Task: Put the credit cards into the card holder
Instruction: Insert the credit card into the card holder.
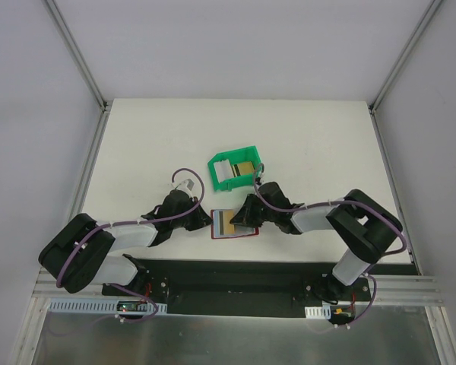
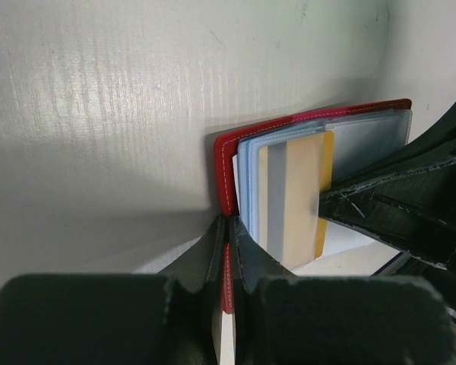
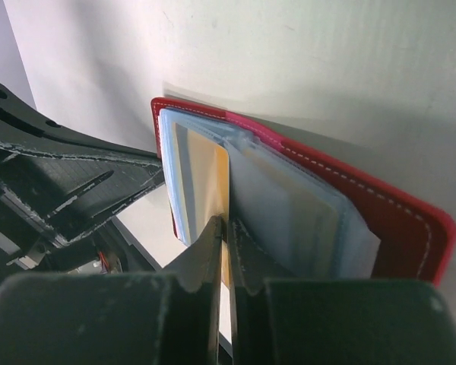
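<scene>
Partly seated: a gold card in the wallet, with the right gripper on it.
On the table (image 1: 137,152), the bin (image 1: 213,172) holds more cards (image 1: 244,168) — only the top view shows those. The wallet (image 2: 226,163) sits open between the arms. The left gripper (image 2: 228,251) is clamped on its red cover, and the right gripper (image 3: 226,243) pinches the gold card (image 2: 300,201) in a pocket. The card may catch the pocket lip and bow, or the cover may slip free. The wrist views show either pinch up close.
</scene>
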`<state>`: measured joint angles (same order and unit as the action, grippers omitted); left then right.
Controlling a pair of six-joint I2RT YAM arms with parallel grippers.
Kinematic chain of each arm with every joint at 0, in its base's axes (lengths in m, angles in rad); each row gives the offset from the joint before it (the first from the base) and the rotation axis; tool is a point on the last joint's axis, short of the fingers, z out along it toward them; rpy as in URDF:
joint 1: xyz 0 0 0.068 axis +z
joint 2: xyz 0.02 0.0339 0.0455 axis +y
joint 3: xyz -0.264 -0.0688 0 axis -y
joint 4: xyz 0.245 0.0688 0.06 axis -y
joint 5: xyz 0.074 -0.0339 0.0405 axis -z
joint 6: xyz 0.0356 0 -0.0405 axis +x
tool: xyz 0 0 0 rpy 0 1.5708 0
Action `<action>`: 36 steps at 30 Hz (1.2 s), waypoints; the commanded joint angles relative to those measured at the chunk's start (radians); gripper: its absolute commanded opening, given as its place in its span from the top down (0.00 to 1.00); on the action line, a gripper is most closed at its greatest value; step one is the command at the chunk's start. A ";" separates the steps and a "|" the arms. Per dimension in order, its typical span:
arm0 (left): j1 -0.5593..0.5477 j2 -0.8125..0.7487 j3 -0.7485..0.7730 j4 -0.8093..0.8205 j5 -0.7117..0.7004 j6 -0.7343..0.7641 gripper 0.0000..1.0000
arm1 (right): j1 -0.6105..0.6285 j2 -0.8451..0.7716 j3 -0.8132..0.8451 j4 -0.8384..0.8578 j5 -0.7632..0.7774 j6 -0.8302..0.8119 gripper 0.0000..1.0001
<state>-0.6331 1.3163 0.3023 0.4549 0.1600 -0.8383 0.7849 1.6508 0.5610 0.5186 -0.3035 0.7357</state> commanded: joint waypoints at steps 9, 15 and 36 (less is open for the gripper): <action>0.007 0.009 -0.034 -0.079 -0.019 -0.001 1.00 | -0.006 -0.106 0.010 -0.183 0.132 -0.073 0.69; 0.007 0.015 -0.034 -0.071 -0.016 0.001 1.00 | -0.001 -0.088 0.046 -0.180 0.069 -0.096 0.67; 0.007 -0.012 -0.034 -0.087 -0.037 -0.004 1.00 | 0.024 -0.155 0.240 -0.431 0.107 -0.309 0.63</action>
<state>-0.6331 1.3140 0.2977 0.4591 0.1551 -0.8536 0.8131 1.6165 0.7204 0.2264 -0.2508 0.5449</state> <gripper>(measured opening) 0.006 0.336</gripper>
